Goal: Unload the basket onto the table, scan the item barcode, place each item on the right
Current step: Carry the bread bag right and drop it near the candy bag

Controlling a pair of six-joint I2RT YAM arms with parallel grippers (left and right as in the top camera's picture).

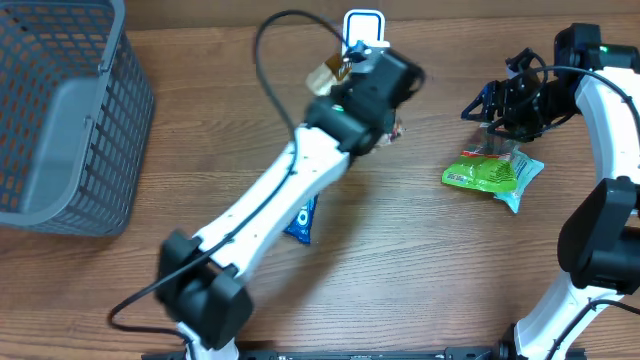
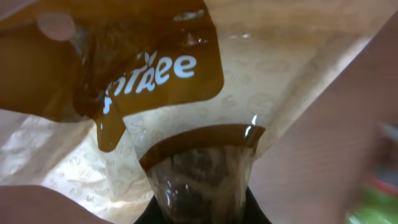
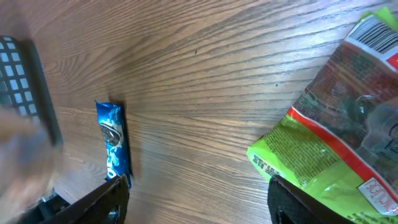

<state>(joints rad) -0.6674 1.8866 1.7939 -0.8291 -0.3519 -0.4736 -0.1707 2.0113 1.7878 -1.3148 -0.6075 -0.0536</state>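
grey basket (image 1: 60,110): at the far left of the wooden table (image 1: 420,270), well apart from both grippers.
blue packet (image 1: 301,220): flat on the table, partly hidden under the left arm in the overhead view; nothing grips it.
left gripper (image 1: 345,68): reached out to the far middle of the table, fingers clamped together on the bottom edge of the brown packet (image 2: 155,68).
brown packet, place: off the table in the left gripper, just beside the white and blue device (image 1: 362,28) at the far edge; i can't tell whether the two touch.
brown packet, look: glossy film, a dark brown panel with white lettering up top, a cream patterned part below, and a clear window near the fingers with dark contents behind it. the overhead view shows only a small tan corner.
right gripper (image 3: 199,199): on the right side, fingers standing wide apart with bare wood between them, gripping nothing.
green packet (image 1: 490,172): lying on the table under and just beside the right gripper; bright green with a red band, a barcode (image 3: 379,31) showing at one end.
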